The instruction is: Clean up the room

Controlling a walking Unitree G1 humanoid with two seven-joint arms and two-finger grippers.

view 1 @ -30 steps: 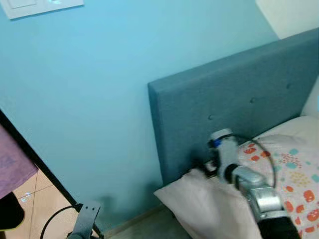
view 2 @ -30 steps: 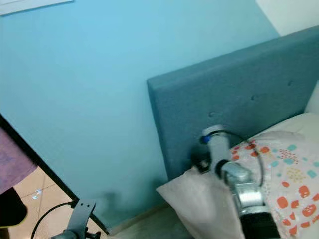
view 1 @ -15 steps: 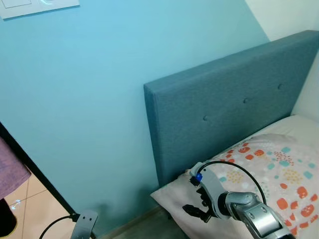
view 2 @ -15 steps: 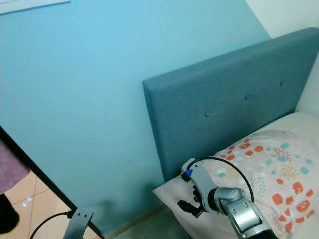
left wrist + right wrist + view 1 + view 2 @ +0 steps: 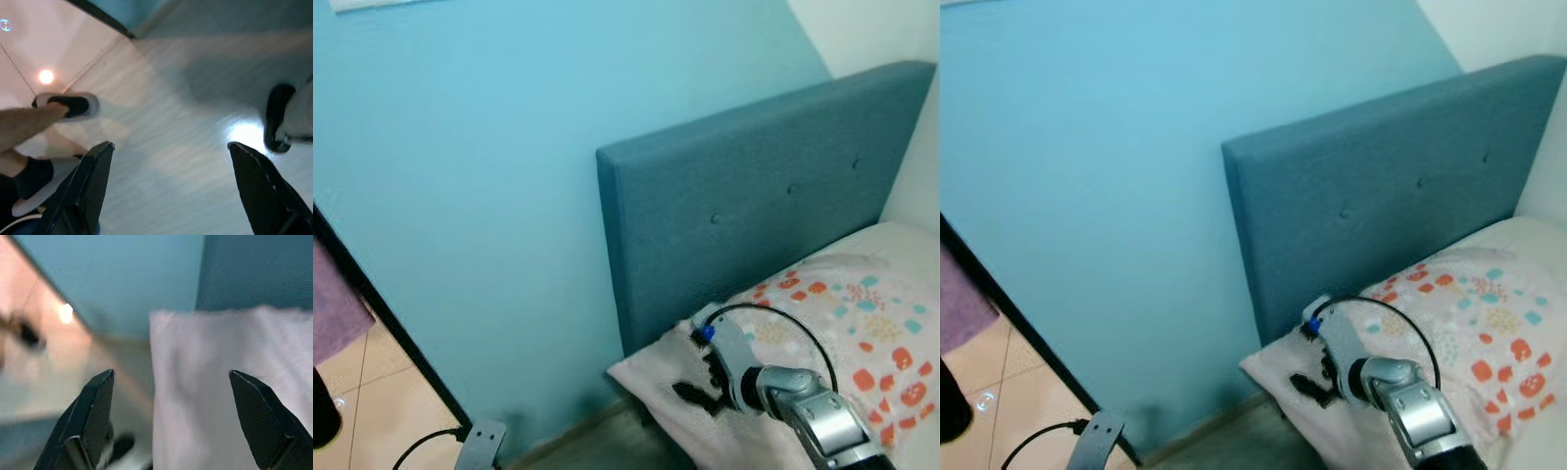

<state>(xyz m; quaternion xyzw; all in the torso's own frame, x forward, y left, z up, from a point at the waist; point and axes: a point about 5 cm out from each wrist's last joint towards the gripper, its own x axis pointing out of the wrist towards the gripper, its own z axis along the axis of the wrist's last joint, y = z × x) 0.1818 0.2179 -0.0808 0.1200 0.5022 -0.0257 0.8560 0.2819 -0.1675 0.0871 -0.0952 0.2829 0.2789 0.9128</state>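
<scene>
Pale pillow (image 5: 656,384) at the head end of the bed, its corner jutting past the mattress edge toward the floor, just below the blue-grey padded headboard (image 5: 754,196). Beside it, further along the bed, a white cover printed with orange and teal shapes, touching the plain pillow. Right gripper (image 5: 697,387) poised over the pale pillow's corner, its 2 black fingers (image 5: 90,421) spread wide apart with nothing between them; through the wrist camera, the pale cloth (image 5: 215,396) lying beyond the fingertips, not gripped. Silver right arm (image 5: 803,411) reaching in from the lower right, a black cable looping above its wrist. Light blue wall (image 5: 509,196) behind the headboard, with a black strip running down to tan floor tiles (image 5: 372,392) on the left. Edge of a purple cloth (image 5: 333,313) at the far left. Left gripper (image 5: 166,191) hanging low over a grey wooden floor (image 5: 171,122), fingers likewise parted and empty. In that same wrist picture, a person's leg and black-and-white shoe (image 5: 68,105) off to one side.
</scene>
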